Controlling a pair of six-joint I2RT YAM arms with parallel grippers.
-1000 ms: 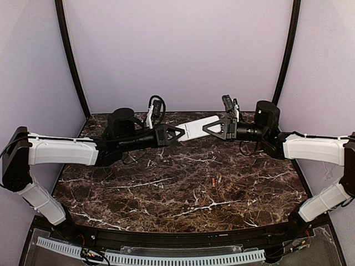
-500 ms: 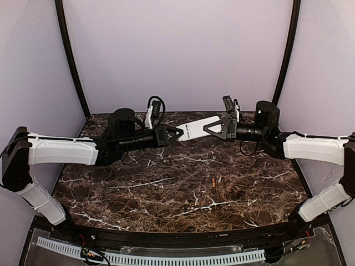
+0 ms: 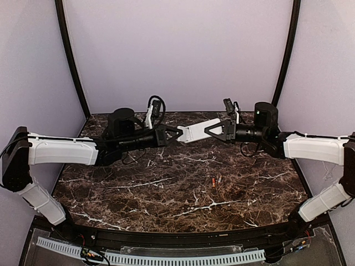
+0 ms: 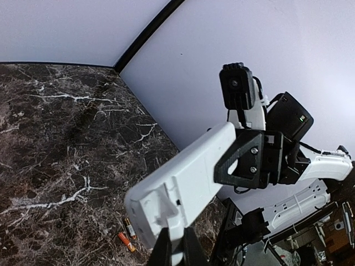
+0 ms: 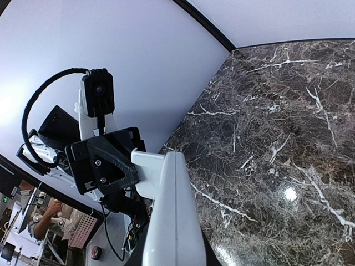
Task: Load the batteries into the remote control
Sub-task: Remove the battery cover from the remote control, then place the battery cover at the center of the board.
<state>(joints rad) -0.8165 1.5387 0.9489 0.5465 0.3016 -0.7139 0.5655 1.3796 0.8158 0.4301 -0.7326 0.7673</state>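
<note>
Upper centre, overhead view: you have the remote control (image 3: 194, 132) held off the table, slanting, with one gripper at each end.
Your left gripper (image 3: 178, 134): at the remote control's lower left end. In its wrist view the fingers (image 4: 164, 252) stand almost together, pinched on the edge of that end.
Your right gripper (image 3: 208, 129): clamped on the upper right end, with its black triangular finger lying across the white casing.
Remote surface: the plain white side faces the left wrist camera, with the battery cover coming loose at the pinched end.
Loose batteries (image 3: 216, 180): two, one of them orange-red, lying close together on the marble table (image 3: 138, 188). They sit right of centre in the overhead view, well apart from the remote control, and neither gripper touches them.
Arms: both reach inward from the frame's sides and meet at the remote control.
</note>
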